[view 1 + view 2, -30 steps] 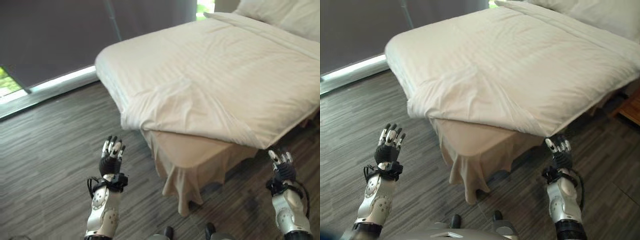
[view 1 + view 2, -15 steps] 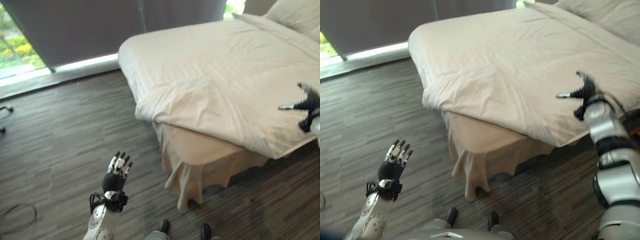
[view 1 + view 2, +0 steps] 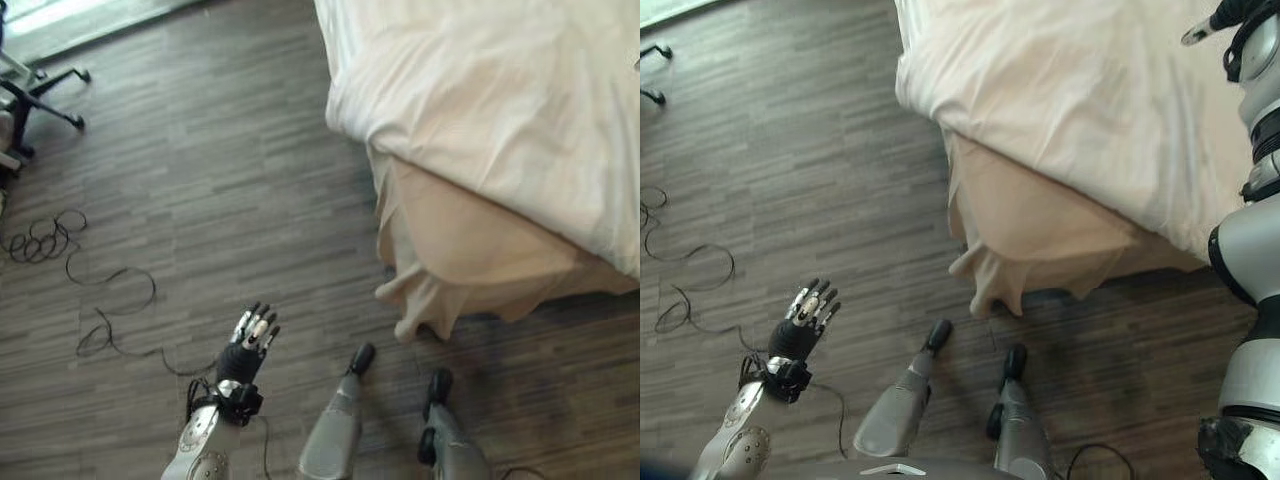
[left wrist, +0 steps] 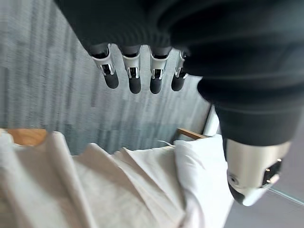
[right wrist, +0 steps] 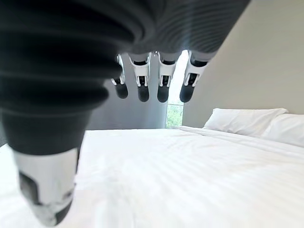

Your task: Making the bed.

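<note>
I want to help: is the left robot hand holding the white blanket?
No, the left robot hand hangs open above the dark wooden floor.

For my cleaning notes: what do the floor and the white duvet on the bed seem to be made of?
The floor looks like dark wood-pattern planks, laminate or wood, matte: narrow streaked boards. The duvet looks like soft woven fabric, perhaps cotton, matte: it folds, puffs and shows faint stripes.

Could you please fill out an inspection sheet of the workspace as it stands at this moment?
Surface: dark wood-plank floor.
Job's things: duvet leaves the bed's near corner bare; beige bed skirt bunched beneath; pillows at the head.
Clutter: office chair base by the window.
Hands: left hand open above the floor; right hand open above the duvet, touching nothing.
Cables: thin cable coiled on the floor.
Surroundings: grey curtain, window behind.
</note>
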{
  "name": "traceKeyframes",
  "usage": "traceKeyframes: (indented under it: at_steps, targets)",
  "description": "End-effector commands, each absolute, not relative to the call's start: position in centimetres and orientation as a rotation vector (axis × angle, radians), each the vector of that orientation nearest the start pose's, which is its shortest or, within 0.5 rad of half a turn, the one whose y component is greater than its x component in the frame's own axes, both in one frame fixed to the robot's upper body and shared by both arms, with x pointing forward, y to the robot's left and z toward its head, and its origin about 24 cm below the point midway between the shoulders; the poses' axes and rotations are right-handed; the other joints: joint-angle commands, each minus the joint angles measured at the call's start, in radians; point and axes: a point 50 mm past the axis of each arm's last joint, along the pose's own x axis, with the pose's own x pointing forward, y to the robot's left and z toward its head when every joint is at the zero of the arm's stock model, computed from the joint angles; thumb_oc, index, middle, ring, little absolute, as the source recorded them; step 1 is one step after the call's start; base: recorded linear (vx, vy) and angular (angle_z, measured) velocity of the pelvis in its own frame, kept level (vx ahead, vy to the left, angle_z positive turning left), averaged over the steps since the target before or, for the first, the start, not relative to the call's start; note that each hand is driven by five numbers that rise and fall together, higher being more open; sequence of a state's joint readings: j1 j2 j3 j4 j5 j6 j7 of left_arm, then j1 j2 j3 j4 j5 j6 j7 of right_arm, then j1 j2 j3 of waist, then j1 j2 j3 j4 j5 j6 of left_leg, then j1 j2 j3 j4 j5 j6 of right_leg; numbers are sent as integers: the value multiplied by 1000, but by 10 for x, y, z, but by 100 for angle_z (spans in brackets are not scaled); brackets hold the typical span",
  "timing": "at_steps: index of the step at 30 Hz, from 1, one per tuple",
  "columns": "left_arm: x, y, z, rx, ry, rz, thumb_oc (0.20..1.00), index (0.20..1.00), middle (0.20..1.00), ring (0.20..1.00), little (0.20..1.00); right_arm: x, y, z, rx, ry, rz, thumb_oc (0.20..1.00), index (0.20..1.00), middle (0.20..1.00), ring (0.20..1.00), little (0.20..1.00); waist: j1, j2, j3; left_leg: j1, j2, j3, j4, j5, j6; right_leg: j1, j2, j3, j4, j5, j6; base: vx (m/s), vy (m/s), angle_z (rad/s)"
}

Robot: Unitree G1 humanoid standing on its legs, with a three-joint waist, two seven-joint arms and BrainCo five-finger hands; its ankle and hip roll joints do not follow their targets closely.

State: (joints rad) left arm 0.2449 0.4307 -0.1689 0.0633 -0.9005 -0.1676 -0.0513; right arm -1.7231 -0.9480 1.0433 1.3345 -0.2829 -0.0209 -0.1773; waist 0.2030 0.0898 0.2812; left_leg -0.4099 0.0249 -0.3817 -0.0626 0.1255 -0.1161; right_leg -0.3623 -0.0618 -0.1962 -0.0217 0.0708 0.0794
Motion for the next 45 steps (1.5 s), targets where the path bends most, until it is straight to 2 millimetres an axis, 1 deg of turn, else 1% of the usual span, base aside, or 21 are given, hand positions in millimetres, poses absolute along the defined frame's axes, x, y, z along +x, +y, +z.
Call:
traceKeyframes:
  at_steps: [1, 3, 4, 5, 6, 11, 12, 16, 19, 20, 21, 26, 27, 28, 30, 31, 40, 41, 42, 43, 45]
  targets:
    - [221, 211, 34, -470, -4, -56, 1000, 1000, 1000, 1000, 1000, 308, -315, 487, -1556, -405, -969, 1000, 1000, 1000, 1000, 1000, 7, -29, 96, -27, 11, 109, -20, 63, -10, -101, -19, 28, 97, -26, 11, -82, -52, -1]
    - [226, 205, 37, -488, -22, -59, 1000, 1000, 1000, 1000, 1000, 298, -309, 503, -1446, -498, -992, 1000, 1000, 1000, 1000, 1000, 10, -18, 115, -76, 14, 121, -20, 72, -13, -182, -19, 33, 134, -33, 8, -48, -22, -2]
    - [227, 205, 37, -488, -23, -60, 1000, 1000, 1000, 1000, 1000, 298, -309, 503, -1446, -499, -992, 1000, 1000, 1000, 1000, 1000, 11, -19, 113, -79, 14, 121, -20, 72, -13, -186, -19, 34, 136, -34, 8, -30, -11, -6]
    - [231, 197, 36, -516, -28, -58, 1000, 1000, 1000, 1000, 1000, 295, -303, 510, -1352, -571, -964, 1000, 1000, 1000, 1000, 1000, 5, -18, 129, -118, 19, 135, -18, 78, -15, -253, -19, 41, 165, -38, 7, -2, -29, -6]
    - [235, 190, 34, -542, -27, -56, 1000, 1000, 1000, 1000, 1000, 292, -301, 513, -1198, -654, -915, 1000, 1000, 1000, 1000, 1000, 1, -24, 139, -146, 24, 147, -17, 79, -18, -297, -18, 48, 176, -39, 8, 0, 0, 0]
    - [241, 179, 36, -563, -27, -77, 1000, 1000, 1000, 1000, 1000, 294, -301, 507, -1099, -703, -851, 1000, 1000, 1000, 1000, 1000, -6, -35, 161, -169, 24, 153, -14, 80, -19, -339, -16, 58, 202, -47, 8, 14, -22, -1]
    - [246, 173, 39, -572, -36, -92, 1000, 1000, 1000, 1000, 1000, 294, -307, 504, -998, -709, -841, 1000, 1000, 1000, 1000, 1000, -10, -34, 177, -171, 22, 153, -13, 78, -20, -351, -20, 62, 216, -52, 8, 17, -1, -4]
    - [252, 170, 47, -586, -68, -92, 1000, 1000, 1000, 1000, 1000, 292, -320, 498, -888, -694, -826, 1000, 1000, 1000, 1000, 1000, -13, -34, 202, -164, 15, 157, -9, 72, -18, -359, -30, 60, 235, -59, 8, 11, -7, -3]
    - [253, 175, 49, -587, -84, -69, 1000, 1000, 1000, 1000, 1000, 290, -330, 495, -871, -666, -842, 1000, 1000, 1000, 1000, 1000, -13, -34, 211, -162, 11, 156, -8, 70, -17, -361, -34, 61, 237, -59, 8, 3, 4, 5]
    - [253, 181, 50, -593, -98, -35, 1000, 1000, 1000, 1000, 1000, 282, -345, 492, -862, -625, -890, 1000, 1000, 1000, 1000, 1000, -12, -35, 223, -160, 5, 154, -6, 68, -16, -358, -38, 63, 241, -60, 9, 2, 1, 5]
    - [253, 182, 51, -594, -103, -29, 1000, 1000, 1000, 1000, 1000, 280, -349, 491, -858, -613, -903, 1000, 1000, 1000, 1000, 1000, -11, -35, 227, -159, 3, 153, -5, 68, -15, -356, -42, 62, 241, -60, 9, 0, 4, 4]
    - [255, 183, 54, -598, -123, -21, 1000, 1000, 1000, 1000, 1000, 275, -361, 487, -834, -592, -922, 1000, 1000, 1000, 1000, 1000, -11, -33, 238, -156, -6, 149, -4, 68, -14, -350, -50, 61, 242, -60, 9, -3, 6, 5]
    - [255, 182, 56, -593, -130, -31, 1000, 1000, 1000, 1000, 1000, 274, -363, 485, -851, -576, -929, 780, 780, 780, 780, 780, -11, -30, 239, -157, -10, 148, -3, 68, -13, -350, -53, 60, 241, -58, 10, 0, 0, 0]
    - [256, 182, 58, -594, -134, -36, 1000, 1000, 1000, 1000, 1000, 273, -364, 486, -849, -577, -928, 686, 686, 686, 686, 686, -10, -29, 239, -157, -11, 147, -3, 68, -13, -349, -55, 59, 240, -58, 10, 0, 0, 0]
    - [256, 180, 59, -595, -139, -42, 1000, 1000, 1000, 1000, 1000, 273, -363, 486, -838, -585, -922, 693, 693, 693, 693, 693, -7, -27, 239, -158, -13, 145, -5, 69, -13, -349, -58, 59, 237, -56, 11, 0, 0, 0]
    - [257, 181, 59, -595, -141, -41, 1000, 1000, 1000, 1000, 1000, 273, -363, 487, -843, -583, -920, 1000, 1000, 1000, 1000, 1000, -6, -26, 239, -159, -14, 144, -5, 70, -13, -349, -59, 59, 234, -55, 11, 0, 0, 0]
    - [256, 181, 52, -601, -116, -23, 1000, 1000, 1000, 1000, 1000, 279, -353, 488, -823, -608, -863, 1000, 1000, 1000, 1000, 1000, 1, -20, 239, -163, -16, 141, -8, 71, -12, -355, -63, 63, 231, -52, 14, 0, 0, 0]
    - [257, 181, 53, -599, -117, -25, 1000, 1000, 1000, 1000, 1000, 280, -352, 488, -824, -608, -856, 947, 947, 947, 947, 947, 1, -20, 239, -162, -16, 140, -8, 71, -12, -353, -64, 63, 230, -51, 14, 0, 0, 0]
    - [257, 180, 53, -598, -118, -29, 1000, 1000, 1000, 1000, 1000, 282, -350, 488, -822, -611, -844, 492, 492, 492, 492, 492, 1, -20, 239, -160, -17, 140, -8, 70, -12, -351, -64, 63, 230, -51, 15, 0, 0, 0]
    - [258, 180, 54, -596, -123, -34, 1000, 1000, 1000, 1000, 1000, 283, -347, 489, -819, -621, -834, 222, 222, 222, 222, 222, 1, -20, 239, -158, -17, 140, -8, 69, -11, -349, -65, 64, 229, -51, 15, 0, 0, 0]
    - [259, 179, 55, -597, -125, -37, 1000, 1000, 1000, 1000, 1000, 283, -345, 490, -795, -637, -818, 200, 200, 200, 200, 200, 1, -20, 239, -154, -17, 141, -8, 68, -12, -344, -67, 61, 228, -52, 15, 0, 0, 0]
